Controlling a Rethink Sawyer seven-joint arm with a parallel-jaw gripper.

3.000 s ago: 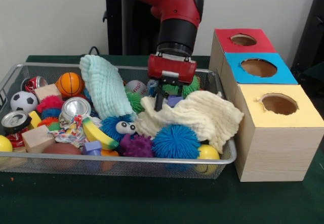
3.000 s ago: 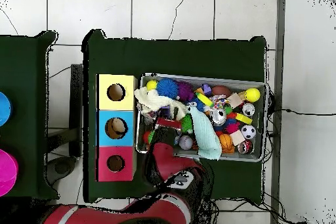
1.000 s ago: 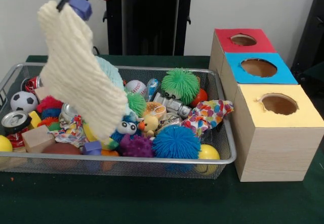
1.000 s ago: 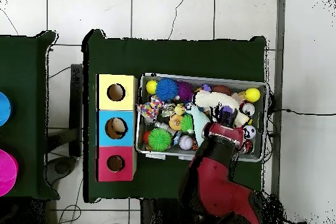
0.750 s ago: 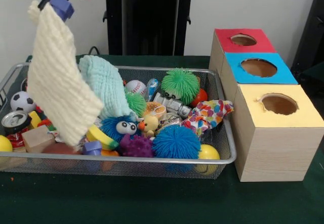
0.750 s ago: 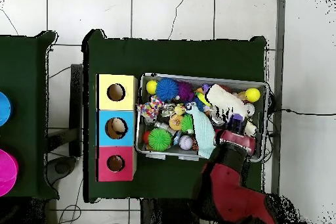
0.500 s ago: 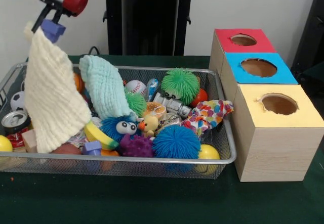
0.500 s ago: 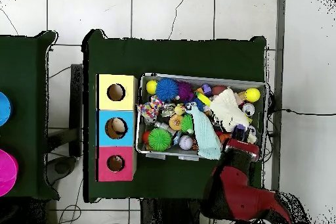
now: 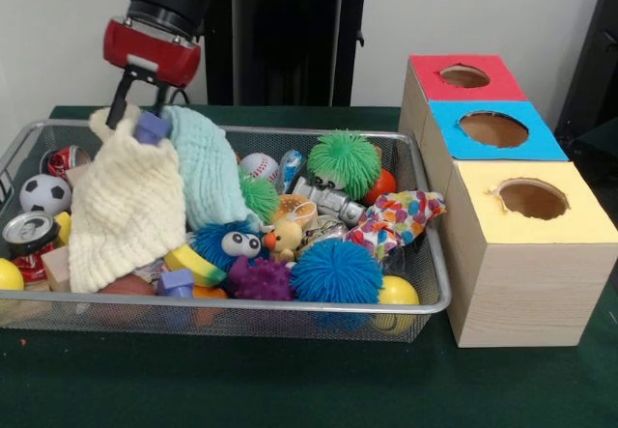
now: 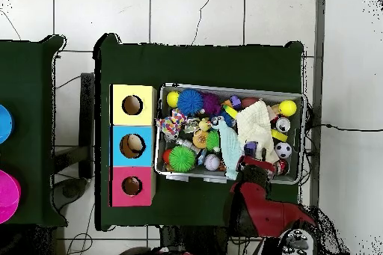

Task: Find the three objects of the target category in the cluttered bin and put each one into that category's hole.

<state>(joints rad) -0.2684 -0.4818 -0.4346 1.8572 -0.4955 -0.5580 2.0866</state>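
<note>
My gripper [image 9: 136,119] is low over the left part of the wire mesh bin [image 9: 241,303], open at the top edge of a cream knitted cloth [image 9: 126,206]. The cloth hangs down and rests on the toys there. A mint-green cloth [image 9: 208,172] lies just right of it. In the overhead view the gripper [image 10: 254,151] is over the bin [image 10: 224,88], with the cream cloth [image 10: 258,121] beyond it. I cannot pick out any small orange toy figures; they are hidden among the clutter. The red-surround hole [image 9: 464,75] is in the far end of the wooden box in the front view, but the near end in the overhead view [image 10: 132,185].
The blue-surround hole [image 9: 493,128] and the yellow-surround hole [image 9: 532,198] are in the same box, right of the bin. The bin holds a blue spiky ball [image 9: 336,271], a green spiky ball [image 9: 344,160], a soccer ball [image 9: 44,194], a can [image 9: 29,230] and a baseball [image 9: 258,167].
My gripper has come down from high at the left with the cream cloth. The cloth, hanging free before, now rests on the toys in the bin's left part.
</note>
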